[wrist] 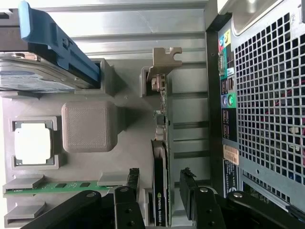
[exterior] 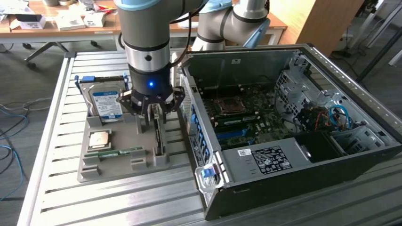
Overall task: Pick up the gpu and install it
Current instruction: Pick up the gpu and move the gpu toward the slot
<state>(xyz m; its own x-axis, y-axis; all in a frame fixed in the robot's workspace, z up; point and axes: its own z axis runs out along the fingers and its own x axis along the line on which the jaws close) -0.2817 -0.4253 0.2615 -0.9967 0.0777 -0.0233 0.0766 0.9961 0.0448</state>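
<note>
Black fingers of the gripper stand nearest, spread wide on either side of the gpu without touching it, so nothing is held. The card stands on its long edge in a slot of the grey tray, with its silvery bracket at the far end and the open computer case just beside it. It looks light, stiff and thin, probably fragile. The flat faces near its middle seem the safest place to hold it.

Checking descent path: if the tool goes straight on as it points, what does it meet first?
Likely the gpu, standing on edge in the gray holder; the tool has open fingers either side of it. Depth unclear.
</note>
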